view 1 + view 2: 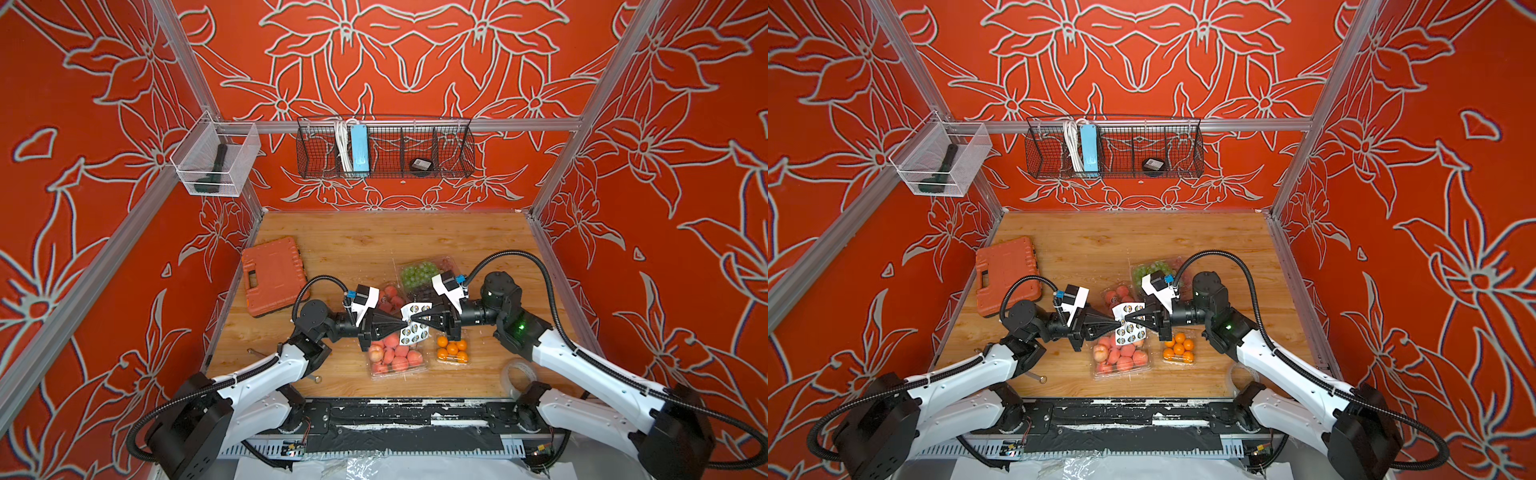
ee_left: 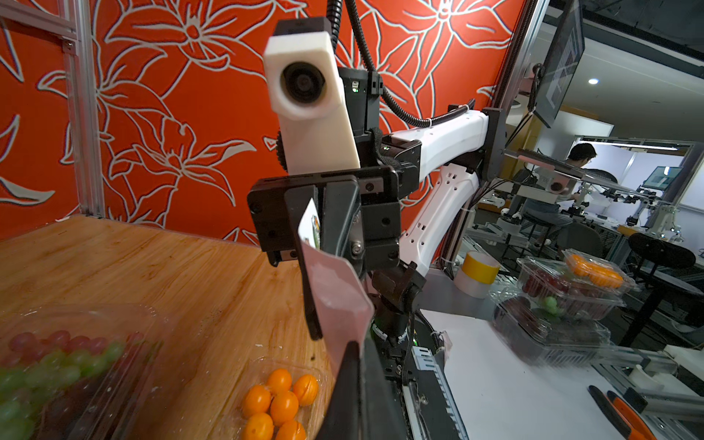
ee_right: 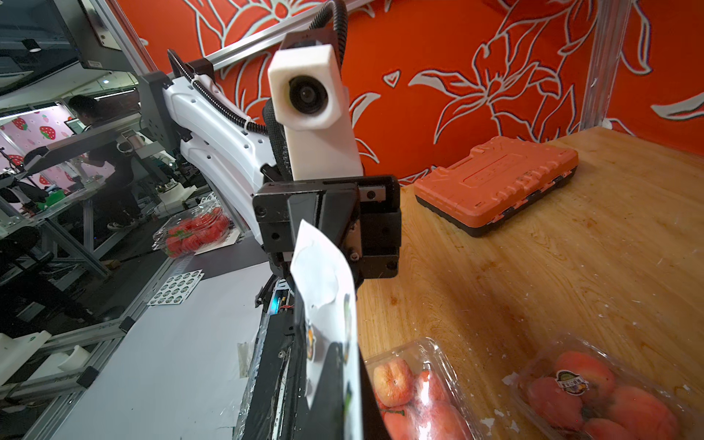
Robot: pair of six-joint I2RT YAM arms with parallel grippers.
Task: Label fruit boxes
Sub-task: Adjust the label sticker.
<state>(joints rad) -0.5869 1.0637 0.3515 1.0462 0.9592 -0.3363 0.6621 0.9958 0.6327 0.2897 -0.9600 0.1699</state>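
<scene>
In both top views my two grippers meet tip to tip above the boxes, both pinching a white sticker sheet (image 1: 414,335) (image 1: 1128,332) held in the air. My left gripper (image 1: 404,323) (image 1: 1116,324) (image 2: 359,365) is shut on the sheet (image 2: 335,293). Facing it, my right gripper (image 1: 412,319) (image 1: 1126,320) (image 3: 335,365) is shut on the same sheet (image 3: 324,282). Below lie the large peach box (image 1: 395,357) (image 3: 415,384), the small peach box (image 1: 391,296) (image 3: 594,396) with one round label on its lid, the orange box (image 1: 452,351) (image 2: 280,400) and the grape box (image 1: 417,272) (image 2: 57,365).
An orange tool case (image 1: 272,276) (image 3: 495,183) lies at the back left of the wooden table (image 1: 374,241). A clear tape roll (image 1: 517,376) sits near the front right edge, and small metal tools (image 1: 316,379) near the front left. Red walls close three sides.
</scene>
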